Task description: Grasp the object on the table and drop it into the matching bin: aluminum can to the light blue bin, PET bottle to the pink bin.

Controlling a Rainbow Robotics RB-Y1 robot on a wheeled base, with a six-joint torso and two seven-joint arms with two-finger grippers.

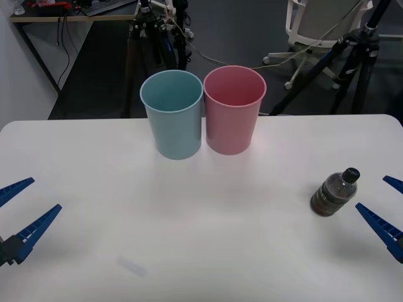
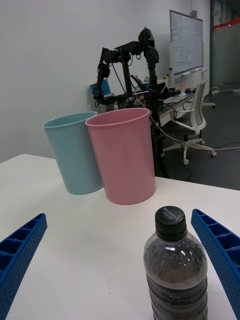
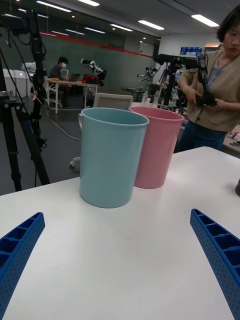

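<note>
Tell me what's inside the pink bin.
From the front view, the pink bin shows bare pink inner walls, with nothing in them. Its bottom is hidden by the near rim. The bottle stands on the table beside the right gripper.

PET bottle [image 2: 175, 268]: base cut off by the lower edge in the right wrist view; cap lettering reads "MAXWELL HOUSE". In the left wrist view only a dark sliver of it [image 3: 237, 188] is seen at the edge.

Right gripper [image 1: 385, 209]: cut by the edge in the front view; palm hidden. Left gripper [image 1: 17, 210]: cut likewise at the opposite edge.

Pink bin [image 3: 155, 147]: partly hidden behind the light blue bin [image 3: 109, 156] in the left wrist view; whether the walls touch cannot be told.

Table [image 1: 201, 251]: near edge cut off in the front view.
</note>
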